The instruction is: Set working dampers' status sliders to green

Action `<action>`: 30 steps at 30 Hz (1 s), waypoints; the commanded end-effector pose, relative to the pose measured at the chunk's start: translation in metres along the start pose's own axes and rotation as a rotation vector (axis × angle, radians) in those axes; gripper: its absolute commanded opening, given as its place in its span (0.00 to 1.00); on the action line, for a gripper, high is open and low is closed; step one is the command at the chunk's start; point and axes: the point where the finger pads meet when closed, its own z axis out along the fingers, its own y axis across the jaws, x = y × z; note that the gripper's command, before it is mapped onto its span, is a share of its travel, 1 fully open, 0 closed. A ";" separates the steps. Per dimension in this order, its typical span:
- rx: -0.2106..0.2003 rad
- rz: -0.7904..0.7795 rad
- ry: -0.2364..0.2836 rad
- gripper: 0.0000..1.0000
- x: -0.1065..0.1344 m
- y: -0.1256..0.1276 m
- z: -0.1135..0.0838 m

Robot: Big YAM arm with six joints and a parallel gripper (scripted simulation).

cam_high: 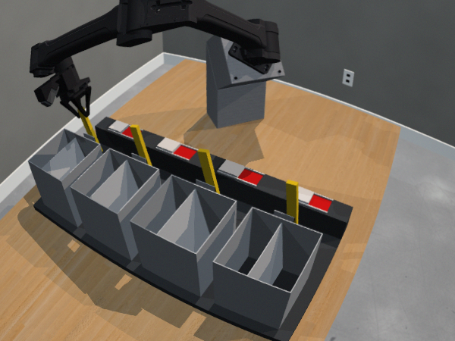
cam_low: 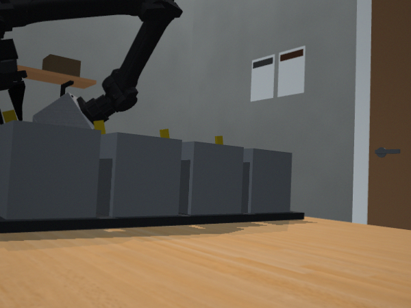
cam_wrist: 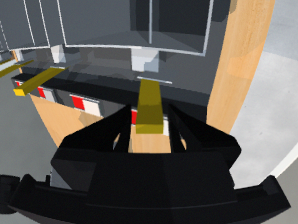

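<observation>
Four grey box dampers (cam_high: 102, 212) (cam_low: 147, 178) stand in a row, each with a yellow lever. My gripper (cam_high: 83, 114) (cam_low: 11, 118) (cam_wrist: 149, 109) is partly open. Its fingers stand on either side of the top of the leftmost damper's lever (cam_high: 90, 129) (cam_wrist: 149, 95), with a gap on both sides in the wrist view. Behind the levers, in the top view, the four sliders show red: the leftmost window (cam_high: 128, 132), the second (cam_high: 185, 152), the third (cam_high: 250, 176) and the rightmost (cam_high: 320, 202). Their pale covers sit at the left. The lower parts of the levers are hidden.
The second lever (cam_high: 140, 144) (cam_wrist: 40, 81), third lever (cam_high: 208, 170) and rightmost lever (cam_high: 292, 201) stick up along the row. The dampers stand on a dark base (cam_high: 316, 280) (cam_low: 154, 220). The arm's grey pedestal (cam_high: 240, 102) stands behind the slider rail (cam_high: 341, 212).
</observation>
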 end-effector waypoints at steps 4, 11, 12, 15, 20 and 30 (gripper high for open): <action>0.003 -0.009 0.011 0.36 -0.007 0.006 0.012; 0.005 -0.011 0.011 0.36 -0.007 0.007 0.016; 0.005 -0.011 0.012 0.36 -0.007 0.007 0.017; 0.004 -0.010 0.012 0.36 -0.007 0.006 0.017; 0.001 -0.008 0.012 0.36 -0.006 0.006 0.018; 0.001 -0.008 0.012 0.36 -0.006 0.006 0.018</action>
